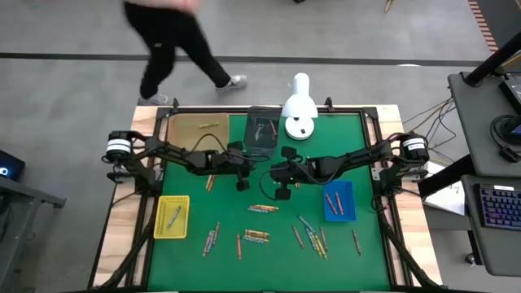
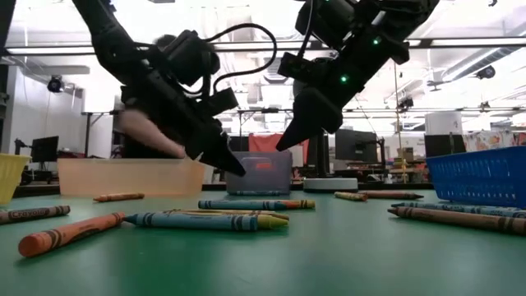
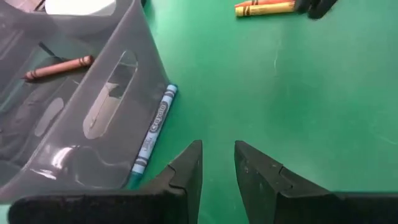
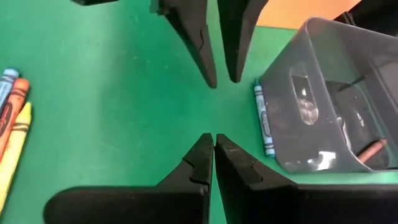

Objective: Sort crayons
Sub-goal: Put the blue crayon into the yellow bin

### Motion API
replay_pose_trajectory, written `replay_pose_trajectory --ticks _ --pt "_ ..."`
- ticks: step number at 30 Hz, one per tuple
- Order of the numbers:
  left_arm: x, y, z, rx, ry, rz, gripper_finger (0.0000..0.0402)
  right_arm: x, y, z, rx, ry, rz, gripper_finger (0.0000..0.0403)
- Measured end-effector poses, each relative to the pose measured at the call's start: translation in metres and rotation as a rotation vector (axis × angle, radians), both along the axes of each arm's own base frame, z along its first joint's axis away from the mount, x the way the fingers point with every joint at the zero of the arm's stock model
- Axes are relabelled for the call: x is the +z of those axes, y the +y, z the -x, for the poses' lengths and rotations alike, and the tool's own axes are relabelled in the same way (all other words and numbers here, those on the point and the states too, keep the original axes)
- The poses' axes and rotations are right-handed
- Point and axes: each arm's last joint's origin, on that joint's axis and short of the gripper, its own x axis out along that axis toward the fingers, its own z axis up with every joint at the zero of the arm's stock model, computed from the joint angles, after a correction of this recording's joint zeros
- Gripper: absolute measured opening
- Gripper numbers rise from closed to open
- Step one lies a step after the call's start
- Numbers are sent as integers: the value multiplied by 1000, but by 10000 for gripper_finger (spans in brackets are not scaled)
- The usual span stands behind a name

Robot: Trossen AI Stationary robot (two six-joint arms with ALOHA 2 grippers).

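1. The left pincer [image 1: 242, 185] hangs above the green bench [image 1: 244, 268] near its middle, its two fingers [image 3: 186, 168] parted by a narrow gap with nothing between them.
2. The right pincer [image 1: 282, 194] hangs just beside it, tip to tip across a small gap, its fingers [image 4: 202, 155] pressed together and empty.
3. A blue crayon [image 3: 152, 137] lies on the bench against the outer wall of the clear grey tray [image 1: 262, 134], just ahead of both pincers; the same crayon shows in the right wrist view [image 4: 263, 119].
4. Inside that grey tray, which sits at the middle of the far edge, rests a brown crayon [image 3: 59, 67].
5. Loose crayons [image 1: 262, 208] lie scattered across the near half of the bench, more of them [image 1: 313, 238] toward the near right.
6. A yellow tray [image 1: 172, 216] near the left edge holds one crayon; a blue tray [image 1: 339, 201] near the right edge holds two more.
7. A tan tray [image 1: 198, 130] sits at the far left, with one crayon in it.
8. A white lamp [image 1: 299, 106] stands at the far edge, right of the grey tray.
9. A person [image 1: 175, 41] in dark clothes walks across the floor beyond the far edge.
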Motion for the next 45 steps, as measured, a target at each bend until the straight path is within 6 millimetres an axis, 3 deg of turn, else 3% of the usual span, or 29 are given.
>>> replay_pose_trajectory --ticks 6,12,19,31,45 --pt "0 3 3 80 29 -90 77 0 -5 -5 -54 -67 -46 9" --pt "-4 4 6 91 84 -124 77 -18 -10 -13 -96 -72 -71 9" --pt "-5 4 7 75 100 -141 77 -31 -20 -14 -259 -70 -35 9" --pt "-4 13 7 73 96 -178 77 -31 -42 -13 -344 -89 -58 9" --pt "-5 13 8 49 95 -153 85 -31 -51 -12 -379 -94 -46 9"
